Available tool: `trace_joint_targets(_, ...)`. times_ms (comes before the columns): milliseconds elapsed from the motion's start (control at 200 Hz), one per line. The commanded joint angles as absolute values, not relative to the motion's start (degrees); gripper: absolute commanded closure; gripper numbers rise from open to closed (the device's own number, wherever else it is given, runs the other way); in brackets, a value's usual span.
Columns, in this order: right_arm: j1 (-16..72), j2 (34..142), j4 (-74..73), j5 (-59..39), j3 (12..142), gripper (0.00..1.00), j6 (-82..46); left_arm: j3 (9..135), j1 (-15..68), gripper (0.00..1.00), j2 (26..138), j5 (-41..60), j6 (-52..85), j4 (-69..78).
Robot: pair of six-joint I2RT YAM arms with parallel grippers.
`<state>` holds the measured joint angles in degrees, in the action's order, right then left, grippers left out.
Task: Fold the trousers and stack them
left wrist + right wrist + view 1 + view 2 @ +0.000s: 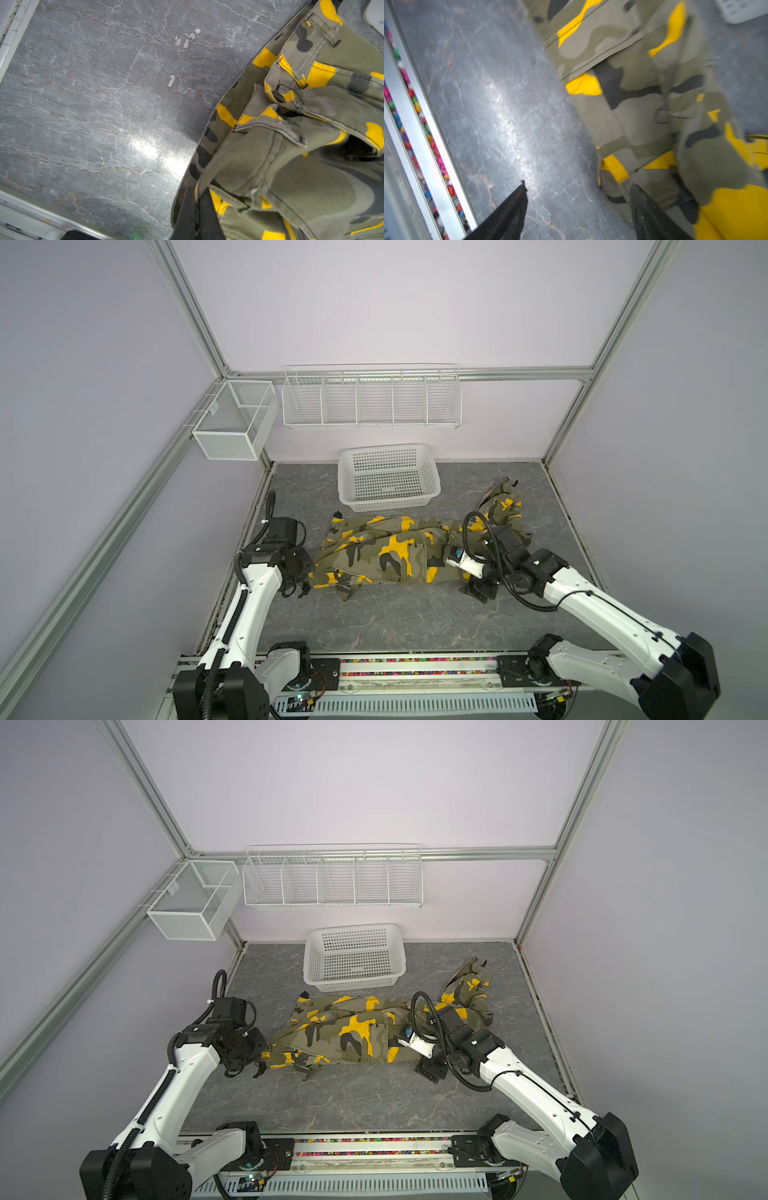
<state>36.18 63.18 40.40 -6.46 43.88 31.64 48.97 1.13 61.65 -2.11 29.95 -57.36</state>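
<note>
Black left claw (197, 193): jaws pressed together on a waist-end edge of the trousers (291, 145); right claw (578, 185): jaws wide apart, one finger over the grey table (498, 124), one over cloth, gripping nothing. Trousers: olive camouflage, yellow and black patches, flap pocket; lying crosswise mid-table, rumpled, leg ends bunched toward far right. White basket (386, 502) just behind them, lattice floor bare. Wire rack (372, 406) and mesh box (232, 423) on walls, likewise bare

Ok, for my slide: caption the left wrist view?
Left gripper shut on an edge of the camouflage trousers, grey table beside.
</note>
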Motion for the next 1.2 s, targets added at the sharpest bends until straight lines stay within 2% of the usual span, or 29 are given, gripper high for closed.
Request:
trace_joint_targets(0, 37.60, 65.98, 37.02, -2.83, 41.18, 0.21, 37.61, 48.87, 0.63, 1.00, 60.13, -2.64, 31.53, -58.34)
trace_joint_targets(125, 37.46, 71.95, 32.76, 2.93, 41.56, 0.20, 38.38, 49.29, 0.57, 1.00, 59.75, -2.52, 31.08, -58.45)
trace_joint_targets(395, 37.51, 85.58, 24.92, 1.68, 46.37, 0.22, 40.47, 51.54, 0.00, 1.00, 59.42, -1.79, 30.72, -58.37)
trace_joint_targets(555, 37.42, 89.30, 23.39, 0.08, 48.88, 0.26, 40.69, 51.70, -0.01, 1.00, 59.67, -0.78, 30.81, -57.89)
trace_joint_targets(620, 37.45, 91.25, 23.23, -0.38, 49.00, 0.33, 40.87, 51.61, -0.09, 1.00, 59.85, -0.56, 30.90, -57.54)
trace_joint_targets(770, 37.12, 92.98, 23.90, -1.44, 49.97, 0.70, 39.89, 52.14, -0.09, 1.00, 60.86, 1.01, 30.23, -56.60)
trace_joint_targets(880, 36.60, 88.70, 25.60, -2.72, 51.88, 0.85, 38.56, 53.63, -0.09, 1.00, 61.05, 1.96, 28.22, -56.54)
trace_joint_targets(960, 35.74, 84.76, 28.25, -4.43, 52.42, 0.90, 37.78, 54.86, -0.09, 1.00, 61.24, 3.36, 27.44, -57.10)
trace_joint_targets(1194, 35.40, 71.58, 39.55, -6.80, 53.66, 0.91, 37.39, 59.04, -0.09, 1.00, 61.35, 10.90, 27.20, -63.57)
